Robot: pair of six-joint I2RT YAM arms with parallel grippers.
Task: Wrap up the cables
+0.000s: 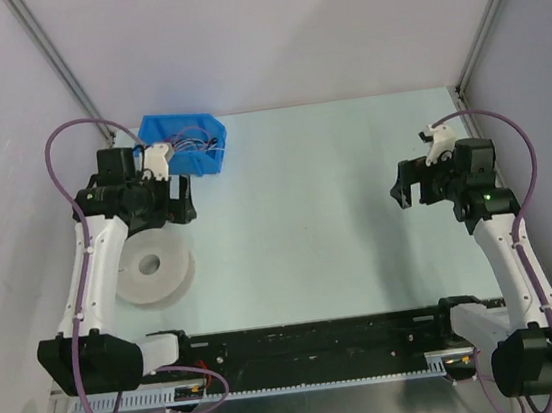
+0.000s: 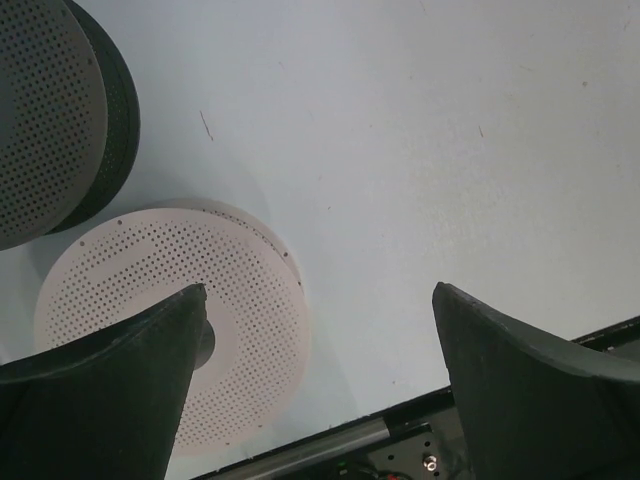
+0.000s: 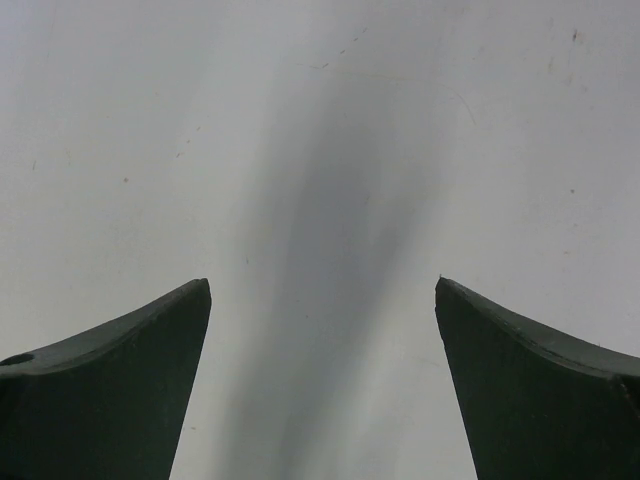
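Here, we see our left gripper [image 2: 320, 300] spread wide and empty over the table [image 1: 305, 193], a white perforated spool [image 2: 240, 300] near it at near left, our right gripper [image 3: 322, 290] likewise parted and empty at right, the cables [image 1: 193, 146] heaped in a blue bin [image 1: 159, 128] at far left.

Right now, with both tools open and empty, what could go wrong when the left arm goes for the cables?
The cables look tangled in the blue bin; pulling one may drag the rest out or shift the bin. The white spool lies close by the left tool, beside a dark perforated disc, so a swing could knock either. The right tool is far across the table, too distant to steady anything.
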